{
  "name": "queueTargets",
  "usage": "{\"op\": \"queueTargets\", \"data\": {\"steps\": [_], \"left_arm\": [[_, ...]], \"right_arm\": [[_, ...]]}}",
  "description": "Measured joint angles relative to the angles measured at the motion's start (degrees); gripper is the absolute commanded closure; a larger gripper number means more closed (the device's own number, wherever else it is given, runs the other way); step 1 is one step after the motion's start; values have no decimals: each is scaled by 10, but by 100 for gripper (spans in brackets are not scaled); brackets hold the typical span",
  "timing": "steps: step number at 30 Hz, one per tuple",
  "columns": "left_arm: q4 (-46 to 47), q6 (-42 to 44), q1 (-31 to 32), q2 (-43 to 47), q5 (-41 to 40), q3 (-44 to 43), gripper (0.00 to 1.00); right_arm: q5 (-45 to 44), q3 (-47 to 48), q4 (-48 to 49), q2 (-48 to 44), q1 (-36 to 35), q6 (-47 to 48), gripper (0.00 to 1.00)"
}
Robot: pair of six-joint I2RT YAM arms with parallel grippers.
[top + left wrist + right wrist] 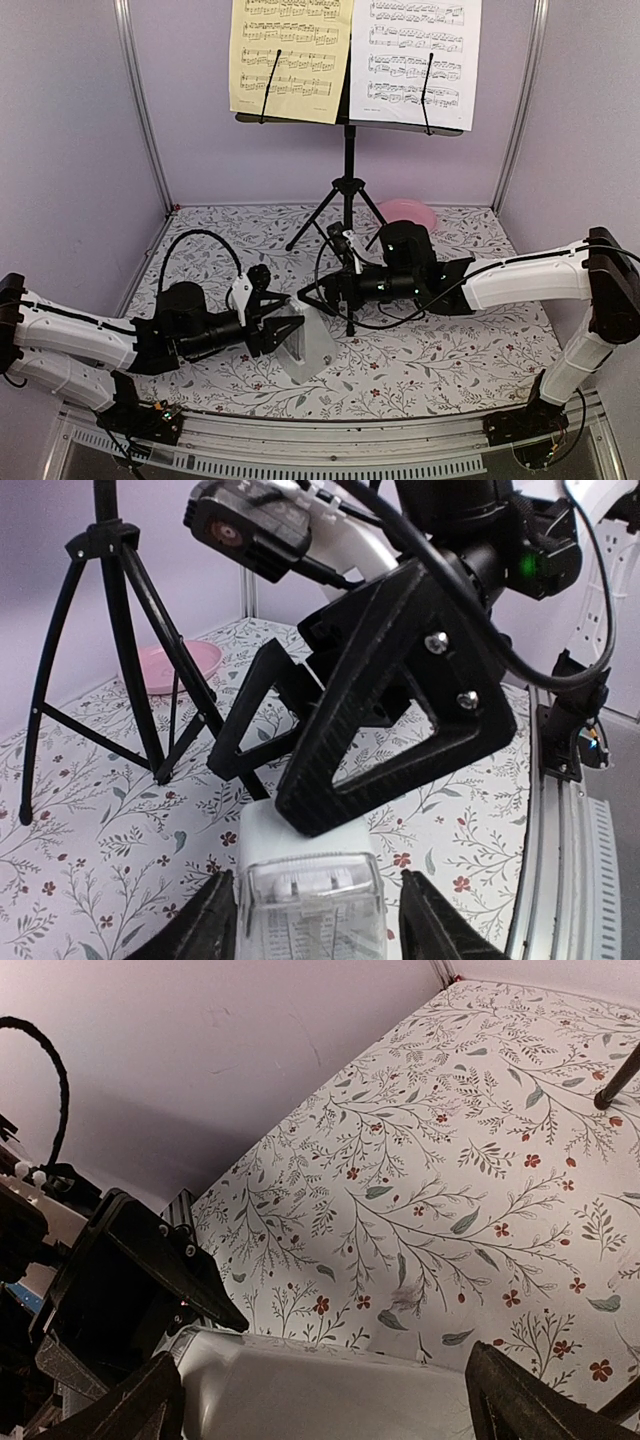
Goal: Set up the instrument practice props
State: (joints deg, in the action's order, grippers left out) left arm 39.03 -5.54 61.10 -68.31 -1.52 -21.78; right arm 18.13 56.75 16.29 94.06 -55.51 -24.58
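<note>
The black music stand (pixel 347 150) stands on its tripod at the back and holds the yellowish page (pixel 290 55) on the left and the white page (pixel 415 55) on the right. The pale-grey metronome (pixel 310 348) stands upright at the table's middle front. My left gripper (pixel 282 335) is closing on its narrow clear-fronted end (pixel 310 900). My right gripper (pixel 312 297) is open. Its fingers (pixel 515 1400) are spread wide on either side of the metronome's body (pixel 320 1390), and one finger (pixel 390 700) hangs over the top.
A pink round plate (pixel 407 213) lies at the back right, behind the tripod legs (pixel 110 630). One tripod foot (pixel 620 1075) shows in the right wrist view. Purple walls close the back and both sides. A metal rail (pixel 330 440) runs along the near edge.
</note>
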Motion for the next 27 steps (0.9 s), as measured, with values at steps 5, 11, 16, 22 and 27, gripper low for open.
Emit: {"op": "queueTargets", "data": {"steps": [5,11,16,22,27], "left_arm": [[4,5,0,0,-4,0,62],[9,5,0,1,-6,2,76],[13,4,0,13,-3,14,80],[15,4,0,31,4,28,81],[17,4,0,36,2,34,81]], "right_arm": [[0,0,0,0,0,0,2],[-5,-3,1,0,0,0,3],[-9,-8,13,1,-3,-1,3],[-11,-9,35,11,-8,-3,4],[-11,-11,52,24,-8,-6,7]]}}
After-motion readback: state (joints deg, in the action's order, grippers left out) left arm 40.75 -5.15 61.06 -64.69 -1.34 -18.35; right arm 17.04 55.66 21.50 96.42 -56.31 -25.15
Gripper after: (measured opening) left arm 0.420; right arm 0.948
